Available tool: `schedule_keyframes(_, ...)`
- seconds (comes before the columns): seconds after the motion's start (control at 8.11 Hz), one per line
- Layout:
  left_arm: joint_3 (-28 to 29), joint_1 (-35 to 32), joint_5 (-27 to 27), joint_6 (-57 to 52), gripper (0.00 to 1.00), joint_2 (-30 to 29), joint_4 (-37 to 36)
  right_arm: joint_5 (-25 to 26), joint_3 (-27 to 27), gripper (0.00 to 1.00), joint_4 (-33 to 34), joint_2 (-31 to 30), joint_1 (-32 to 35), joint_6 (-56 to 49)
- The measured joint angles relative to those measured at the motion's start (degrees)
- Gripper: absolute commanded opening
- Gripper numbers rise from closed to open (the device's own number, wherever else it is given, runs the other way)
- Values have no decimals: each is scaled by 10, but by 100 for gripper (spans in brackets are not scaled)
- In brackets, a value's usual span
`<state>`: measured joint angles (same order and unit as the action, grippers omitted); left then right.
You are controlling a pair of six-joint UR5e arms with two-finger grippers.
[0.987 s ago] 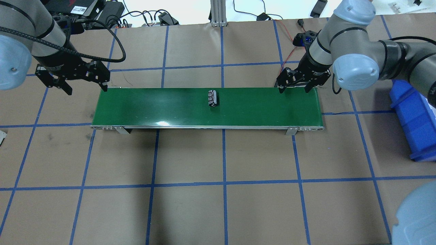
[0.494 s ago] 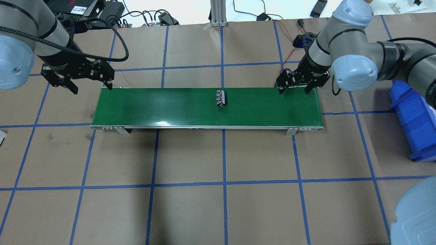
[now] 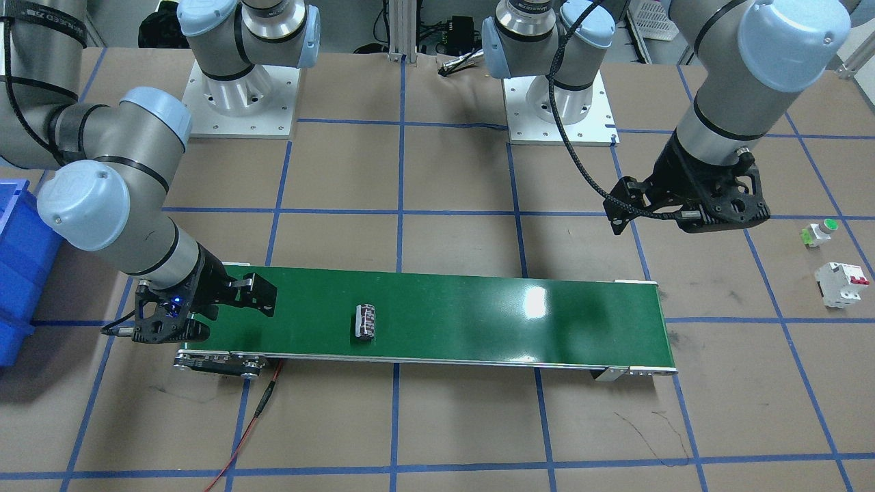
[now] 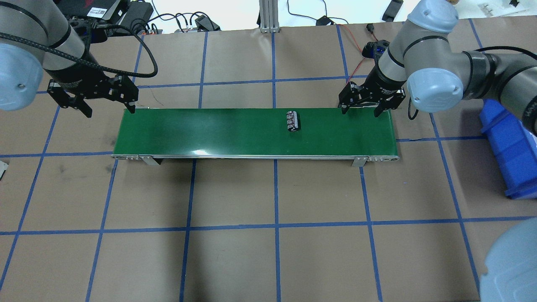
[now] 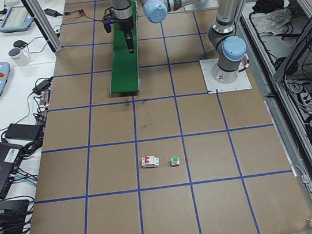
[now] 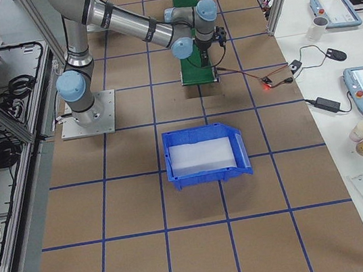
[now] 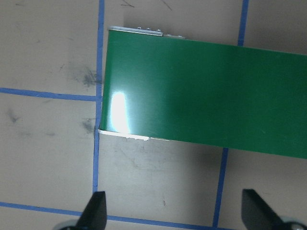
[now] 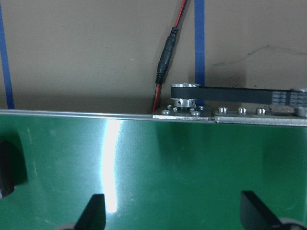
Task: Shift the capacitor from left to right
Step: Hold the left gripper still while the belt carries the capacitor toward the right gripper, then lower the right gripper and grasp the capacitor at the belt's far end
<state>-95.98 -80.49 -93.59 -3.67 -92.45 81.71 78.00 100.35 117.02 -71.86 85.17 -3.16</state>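
Note:
The capacitor (image 4: pixel 293 121), a small black cylinder with a pale stripe, lies on its side on the green conveyor belt (image 4: pixel 201 132), right of the middle. It also shows in the front-facing view (image 3: pixel 366 321). My right gripper (image 4: pixel 361 110) is open and empty over the belt's far right end, apart from the capacitor. My left gripper (image 4: pixel 110 108) is open and empty just off the belt's far left corner. The left wrist view shows only the belt's end (image 7: pixel 201 91). A dark shape (image 8: pixel 5 167) sits at the right wrist view's left edge; I cannot tell what it is.
A blue bin (image 4: pixel 509 142) stands right of the belt. A white breaker with red switches (image 3: pixel 841 283) and a green-topped push button (image 3: pixel 819 232) lie on the table beyond the belt's left end. A red cable (image 8: pixel 163 72) runs by the belt's far right corner.
The capacitor has travelled to the right along the belt. The left gripper shifted slightly near the belt's left end. The right gripper has barely moved.

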Motion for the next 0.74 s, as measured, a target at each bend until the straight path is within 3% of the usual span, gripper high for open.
schedule_keyframes(0.74, -2, 0, -24, 0, 100, -3, -3, 36, 0, 100, 32, 0, 35, 59)
